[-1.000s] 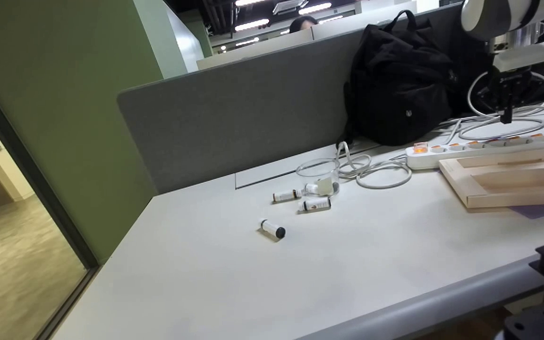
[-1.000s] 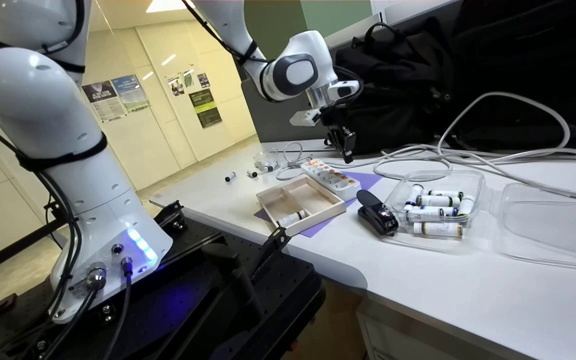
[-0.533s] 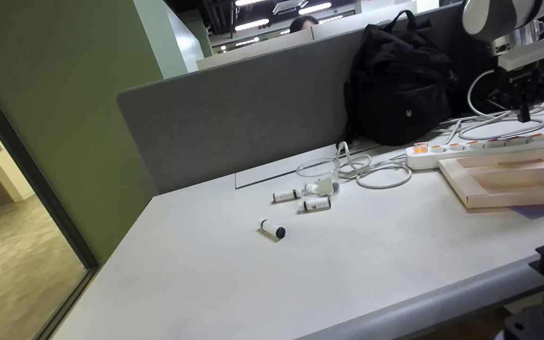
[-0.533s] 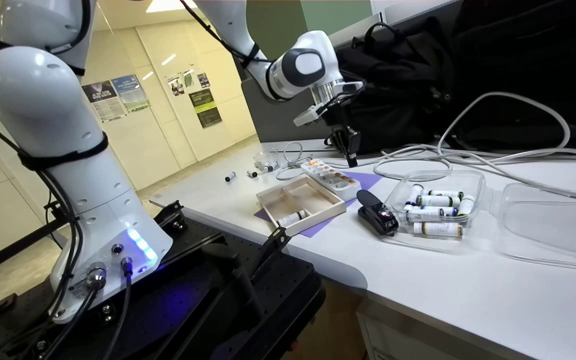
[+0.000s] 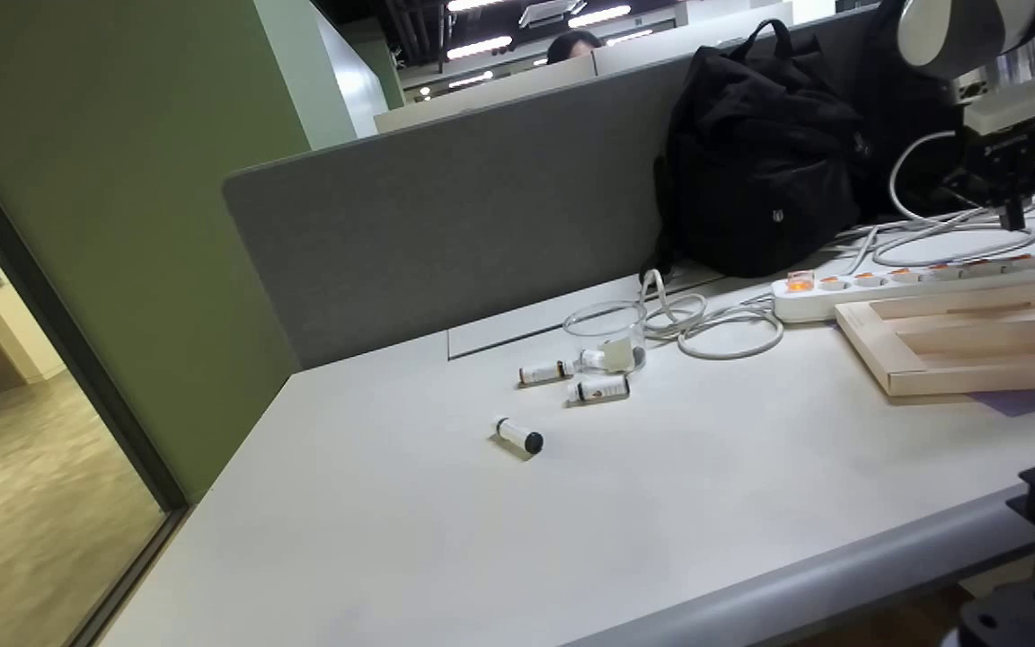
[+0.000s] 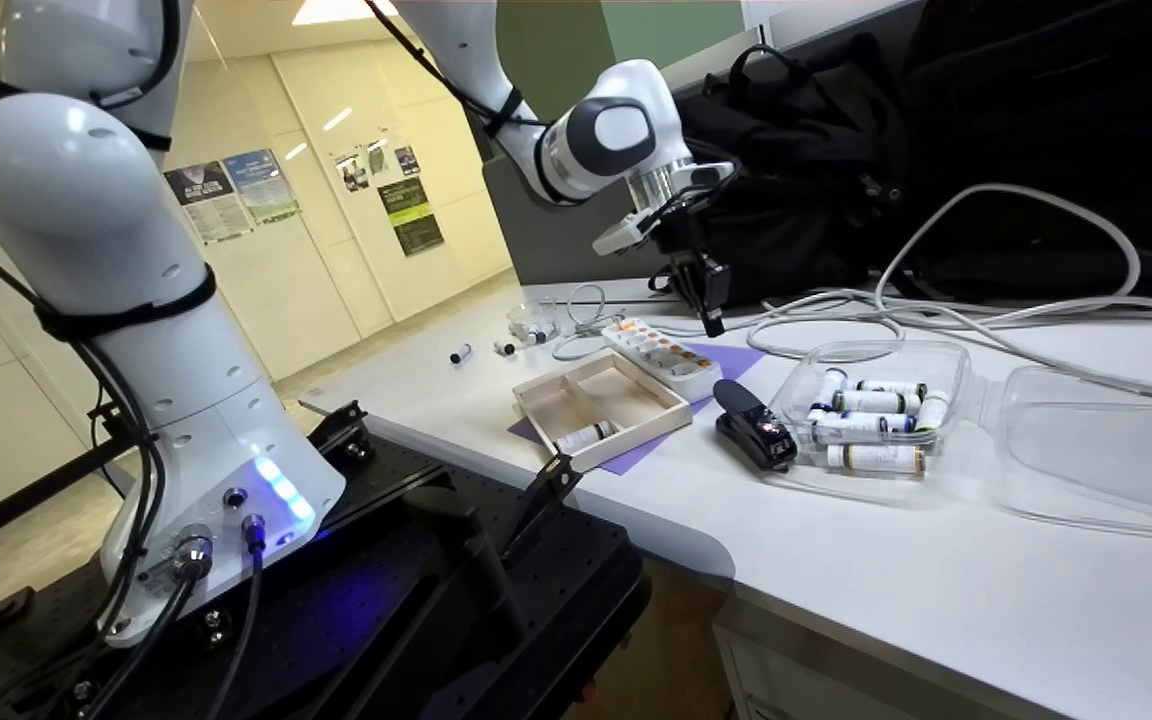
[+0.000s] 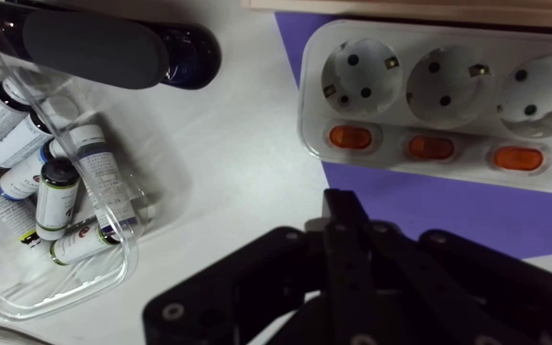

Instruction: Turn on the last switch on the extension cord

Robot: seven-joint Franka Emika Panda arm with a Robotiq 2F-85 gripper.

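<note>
Fingers [image 7: 345,211] near the white power strip [image 7: 429,122]

Squeezed together, they hang above the surface [image 7: 237,158], near the strip's orange end switch [image 7: 350,137]. Purple paper [image 7: 429,206] peeks from underneath; a wooden tray [image 7: 400,5] lies just past. Farther off: a clear box [image 7: 77,298] of bottles [image 7: 58,199], a black backpack [image 6: 786,170].

An office was indicated: a desk [image 5: 374,521] was backed by a grey partition [image 5: 464,216], a head [image 5: 573,45] was seen beyond it below ceiling lights [image 5: 600,15], and posters [image 6: 261,185] were displayed on a yellowish wall [image 6: 311,290].
</note>
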